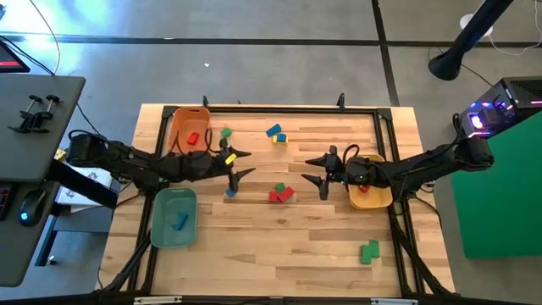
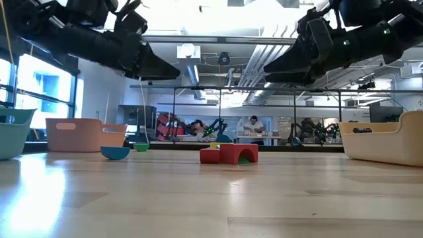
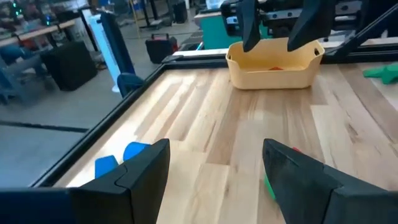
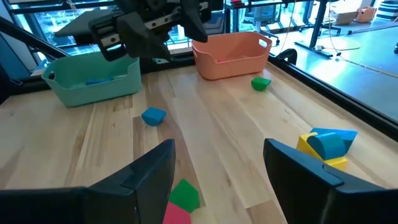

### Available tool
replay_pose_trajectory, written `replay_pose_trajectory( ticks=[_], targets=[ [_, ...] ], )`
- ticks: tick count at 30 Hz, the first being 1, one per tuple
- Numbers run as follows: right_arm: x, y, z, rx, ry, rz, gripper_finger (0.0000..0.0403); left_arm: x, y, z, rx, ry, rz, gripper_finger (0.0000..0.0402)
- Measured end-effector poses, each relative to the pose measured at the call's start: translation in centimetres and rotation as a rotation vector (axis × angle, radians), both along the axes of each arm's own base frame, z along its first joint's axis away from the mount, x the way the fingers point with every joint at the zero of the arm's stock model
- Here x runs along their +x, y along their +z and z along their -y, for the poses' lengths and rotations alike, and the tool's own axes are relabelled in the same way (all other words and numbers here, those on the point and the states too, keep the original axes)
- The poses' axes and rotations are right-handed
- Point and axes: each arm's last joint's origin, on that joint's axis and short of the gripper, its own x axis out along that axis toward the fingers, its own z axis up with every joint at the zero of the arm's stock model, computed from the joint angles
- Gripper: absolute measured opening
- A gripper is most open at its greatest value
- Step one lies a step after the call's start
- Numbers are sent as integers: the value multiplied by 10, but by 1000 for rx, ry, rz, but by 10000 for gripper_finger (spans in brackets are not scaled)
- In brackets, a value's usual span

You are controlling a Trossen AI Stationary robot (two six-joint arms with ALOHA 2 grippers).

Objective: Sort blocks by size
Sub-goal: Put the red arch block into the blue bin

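Note:
Small blocks lie scattered on the wooden table [image 1: 322, 237]. A red and green cluster [image 1: 281, 193] sits in the middle, a blue block [image 1: 229, 192] to its left. A blue-and-yellow pair [image 1: 275, 133] and a green block [image 1: 226, 133] lie farther back, and green blocks [image 1: 368, 252] at the near right. My left gripper [image 1: 243, 163] hovers open above the table left of centre. My right gripper [image 1: 313, 169] hovers open right of centre, facing it. Neither has anything between its fingers [image 3: 149, 168] [image 4: 149, 168].
An orange tray [image 1: 188, 123] at the far left holds a red block [image 1: 193, 138]. A teal tray [image 1: 174, 203] at the near left holds a blue block [image 1: 179, 221]. A yellow tray [image 1: 373, 202] stands under my right arm. A black frame edges the table.

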Motion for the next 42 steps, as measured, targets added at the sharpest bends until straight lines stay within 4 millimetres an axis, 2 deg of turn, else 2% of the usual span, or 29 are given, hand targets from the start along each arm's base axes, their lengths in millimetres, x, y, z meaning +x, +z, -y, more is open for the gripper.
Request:
replay_pose_trajectory(
  ticks=[11, 39, 42],
  targets=[
    [0, 0, 0, -24, 6, -10, 240, 4, 8, 5, 14, 14, 20, 243],
    [-1, -2, 0, -15, 7, -26, 240, 4, 7, 5, -20, 18, 31, 243],
    [1, -4, -2, -26, 78, -39, 240, 4, 7, 5, -31, 11, 34, 243]
  ],
)
